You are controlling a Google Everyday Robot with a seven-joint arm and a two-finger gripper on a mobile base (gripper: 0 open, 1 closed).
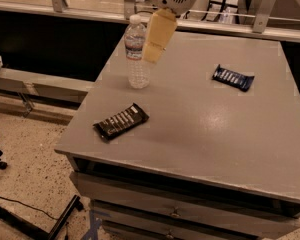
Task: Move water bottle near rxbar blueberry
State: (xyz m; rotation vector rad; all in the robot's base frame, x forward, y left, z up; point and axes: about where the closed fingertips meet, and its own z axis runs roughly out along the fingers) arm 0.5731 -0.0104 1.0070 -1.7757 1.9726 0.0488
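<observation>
The water bottle (136,53) stands upright near the table's back left corner: clear ribbed plastic, white cap, a label band. The rxbar blueberry (233,77) lies flat at the right back of the grey table (200,129), in a dark blue wrapper with white lettering. My gripper (155,41) hangs from above with its yellowish fingers pointing down, just to the right of the bottle and overlapping its upper part in the camera view. It holds nothing that I can see.
A black-wrapped bar (121,121) with white lettering lies at the front left of the table. A railing (240,19) and metal posts run behind the table. The floor and a low bench (35,81) lie to the left. Drawers sit under the tabletop.
</observation>
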